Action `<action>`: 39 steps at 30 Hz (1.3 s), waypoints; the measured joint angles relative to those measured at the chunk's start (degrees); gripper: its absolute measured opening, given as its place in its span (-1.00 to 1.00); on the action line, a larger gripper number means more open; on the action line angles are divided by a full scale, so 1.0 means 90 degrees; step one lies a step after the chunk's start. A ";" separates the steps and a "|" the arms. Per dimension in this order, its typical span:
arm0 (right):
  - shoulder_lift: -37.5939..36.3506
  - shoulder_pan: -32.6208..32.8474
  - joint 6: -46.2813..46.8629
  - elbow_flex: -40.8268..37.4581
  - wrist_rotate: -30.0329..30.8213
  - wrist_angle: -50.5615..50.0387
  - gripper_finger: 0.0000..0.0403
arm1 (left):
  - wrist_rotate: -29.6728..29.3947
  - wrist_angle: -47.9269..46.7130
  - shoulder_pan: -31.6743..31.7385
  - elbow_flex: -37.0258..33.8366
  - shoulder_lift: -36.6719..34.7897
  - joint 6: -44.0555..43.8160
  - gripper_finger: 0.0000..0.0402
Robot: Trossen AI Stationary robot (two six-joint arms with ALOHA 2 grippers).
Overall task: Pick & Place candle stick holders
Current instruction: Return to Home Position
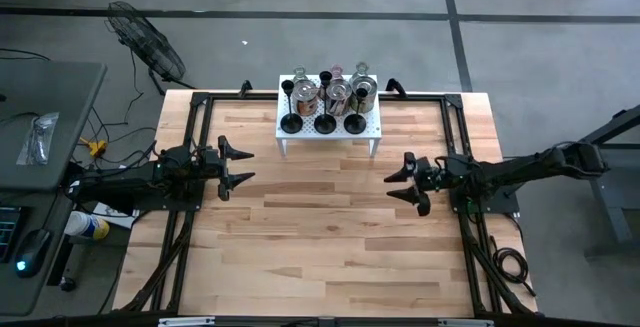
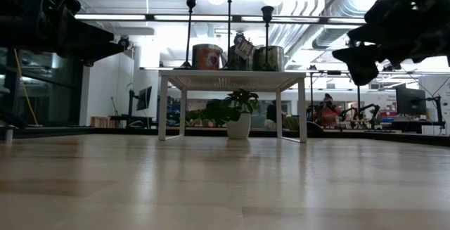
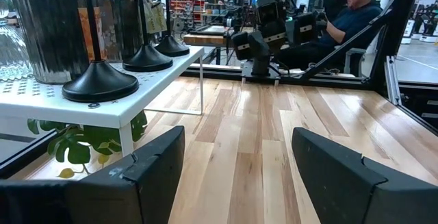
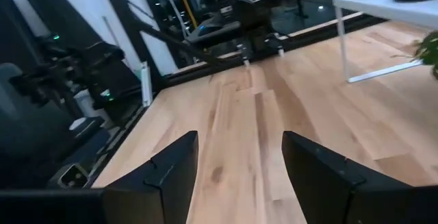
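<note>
Several candle stick holders stand by their bases on the white perforated rack (image 1: 372,131) at the table's far middle. Three black ones (image 1: 324,123) with round bases and thin stems are in the near row, squat silvery and glass ones (image 1: 337,94) behind them. They also show in the low view (image 2: 228,26) and the left wrist view (image 3: 100,81). My left gripper (image 1: 243,165) is open and empty at the table's left, above the wood. My right gripper (image 1: 400,182) is open and empty at the right, facing it.
The rack stands on four white legs (image 2: 162,107) over the wooden table (image 1: 320,237). A black frame (image 1: 190,117) runs along the table's sides and far edge. People sit beyond the table's right side in the left wrist view (image 3: 342,11).
</note>
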 joint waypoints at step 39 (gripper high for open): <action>-0.3727 0.0222 0.0358 -0.0121 0.1469 -0.3613 0.01 | 0.0000 0.0002 0.0000 0.0000 0.0000 0.0001 0.32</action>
